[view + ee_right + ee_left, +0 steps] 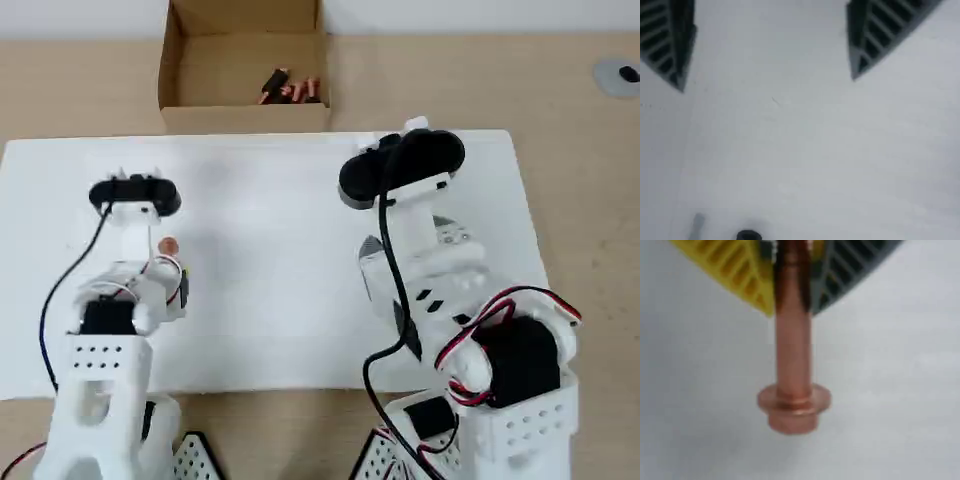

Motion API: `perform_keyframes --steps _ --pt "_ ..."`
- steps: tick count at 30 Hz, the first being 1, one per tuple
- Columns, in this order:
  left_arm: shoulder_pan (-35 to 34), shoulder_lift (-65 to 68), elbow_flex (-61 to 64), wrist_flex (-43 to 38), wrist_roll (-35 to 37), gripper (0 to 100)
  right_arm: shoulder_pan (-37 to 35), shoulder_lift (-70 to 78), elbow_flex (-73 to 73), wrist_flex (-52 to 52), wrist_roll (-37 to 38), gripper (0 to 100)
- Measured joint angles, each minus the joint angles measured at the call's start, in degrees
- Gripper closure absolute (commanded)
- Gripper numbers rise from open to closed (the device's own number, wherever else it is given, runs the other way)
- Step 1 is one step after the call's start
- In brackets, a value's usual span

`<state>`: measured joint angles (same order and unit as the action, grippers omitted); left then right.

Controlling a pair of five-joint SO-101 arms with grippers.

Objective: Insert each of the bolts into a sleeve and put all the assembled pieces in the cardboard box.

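My left gripper point(792, 310) is shut on the shaft of a copper bolt point(794, 390), clamped between a yellow finger and a dark finger. The bolt's flanged head points away from the fingers, just above the white mat. In the high view the bolt's head point(167, 246) shows beside the left arm on the mat's left side. My right gripper point(767, 80) is open over bare mat, with nothing between its dark fingers point(875, 40). A small dark round piece point(748, 235), perhaps a sleeve, lies at that view's edge. The cardboard box point(185, 70) at the back holds assembled copper-and-black pieces point(290, 88).
A white mat point(270, 300) covers most of the wooden table. The right arm point(420, 230) stands over the mat's right half, with its black wrist end toward the box. A grey round fitting point(620, 75) sits at the table's far right.
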<state>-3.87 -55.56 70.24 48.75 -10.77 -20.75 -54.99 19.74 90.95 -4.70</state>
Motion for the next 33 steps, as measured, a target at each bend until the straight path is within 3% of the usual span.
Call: perform_keyframes --steps 4,9,14,23,26,33 --pt "0.00 0.00 3.52 -6.33 2.11 99 0.00 0.00 0.00 0.00 0.00 74.5" --pt "0.00 -0.53 4.57 -7.38 4.48 97 0.00 0.00 0.00 0.00 0.00 74.5" --pt "0.00 -0.62 6.68 -2.29 3.69 83 0.00 0.00 0.00 0.00 0.00 74.5" --pt "0.00 -0.79 6.33 6.07 3.60 81 0.00 0.00 0.00 0.00 0.00 74.5" --pt "0.00 -0.79 0.53 11.96 3.60 78 0.00 0.00 0.00 0.00 0.00 74.5" --pt "0.00 -0.79 -29.19 30.15 5.54 73 0.00 0.00 0.00 0.00 0.00 74.5"
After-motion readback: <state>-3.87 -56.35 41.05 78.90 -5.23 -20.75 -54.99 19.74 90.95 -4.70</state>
